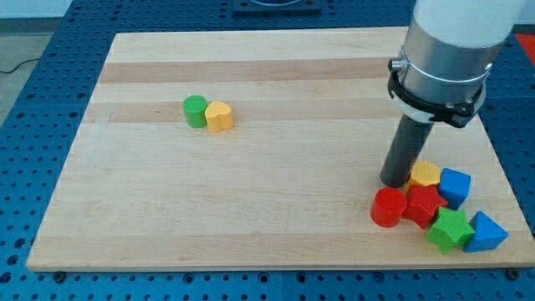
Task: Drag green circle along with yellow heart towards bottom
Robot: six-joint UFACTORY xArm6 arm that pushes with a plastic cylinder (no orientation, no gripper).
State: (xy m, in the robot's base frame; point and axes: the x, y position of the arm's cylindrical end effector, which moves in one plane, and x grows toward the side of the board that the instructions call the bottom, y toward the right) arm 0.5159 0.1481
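The green circle [195, 110] and the yellow heart [220, 116] sit side by side, touching, in the upper left part of the wooden board [251, 209]; the green one is on the left. My tip [394, 181] is far off at the view's right, just above the red circle [389, 206] and just left of a yellow block [425, 174].
A cluster of blocks lies at the board's lower right: the red circle, a red star [424, 205], the yellow block, a blue block [455, 186], a green star [450, 230] and a blue triangle [486, 233]. The arm's white body [447, 50] hangs over the upper right.
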